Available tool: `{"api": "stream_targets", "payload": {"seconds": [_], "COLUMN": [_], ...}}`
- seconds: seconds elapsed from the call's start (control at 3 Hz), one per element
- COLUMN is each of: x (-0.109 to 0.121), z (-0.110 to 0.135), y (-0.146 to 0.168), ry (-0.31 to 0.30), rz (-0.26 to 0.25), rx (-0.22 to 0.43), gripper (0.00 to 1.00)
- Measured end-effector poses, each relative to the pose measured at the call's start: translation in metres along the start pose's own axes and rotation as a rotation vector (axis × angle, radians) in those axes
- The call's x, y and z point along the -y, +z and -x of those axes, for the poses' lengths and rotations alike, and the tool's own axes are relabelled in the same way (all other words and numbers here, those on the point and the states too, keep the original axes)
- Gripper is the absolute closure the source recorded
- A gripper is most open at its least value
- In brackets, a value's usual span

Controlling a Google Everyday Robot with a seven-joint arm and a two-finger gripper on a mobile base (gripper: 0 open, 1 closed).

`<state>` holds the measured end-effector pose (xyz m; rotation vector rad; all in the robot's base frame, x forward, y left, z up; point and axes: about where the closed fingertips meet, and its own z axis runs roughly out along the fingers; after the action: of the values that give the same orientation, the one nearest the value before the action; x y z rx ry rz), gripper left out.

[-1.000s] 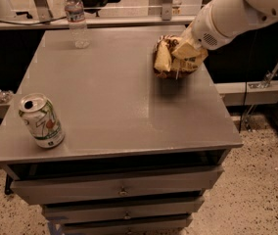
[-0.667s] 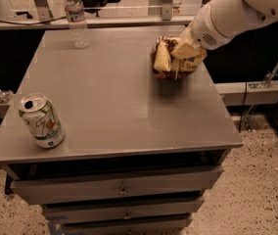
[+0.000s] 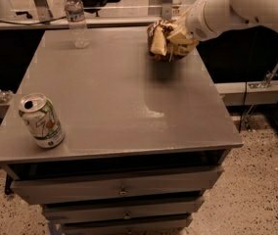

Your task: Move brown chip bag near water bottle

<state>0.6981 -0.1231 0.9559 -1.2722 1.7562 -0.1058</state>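
Brown chip bag (image 3: 157, 43) hides clutching gripper (image 3: 176, 37), back right of table (image 3: 104, 97)

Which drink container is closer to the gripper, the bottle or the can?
The water bottle, upright at the far left corner. The gripper holds the brown chip bag at the far right; the soda can stands at the near left edge.

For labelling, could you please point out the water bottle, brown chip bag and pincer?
water bottle (image 3: 77, 28): camera view, mid body.
brown chip bag (image 3: 156, 42): camera view, crumpled left side.
pincer (image 3: 175, 35): camera view, tips gripping bag.
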Motion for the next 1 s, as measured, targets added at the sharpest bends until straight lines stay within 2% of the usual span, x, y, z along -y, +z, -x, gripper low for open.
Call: {"api": "stream_targets", "payload": {"seconds": [0.33,0.67,1.0], "x": [0.034,0.045,0.041], "z": [0.015,0.036,0.062], "y": [0.042,0.088,0.129], "ry": [-0.016,-0.031,-0.055], "rz": [-0.055,-0.058,-0.032], "rx": [0.073,0.145,0.217], "gripper": [1.00,1.00,1.00]}}
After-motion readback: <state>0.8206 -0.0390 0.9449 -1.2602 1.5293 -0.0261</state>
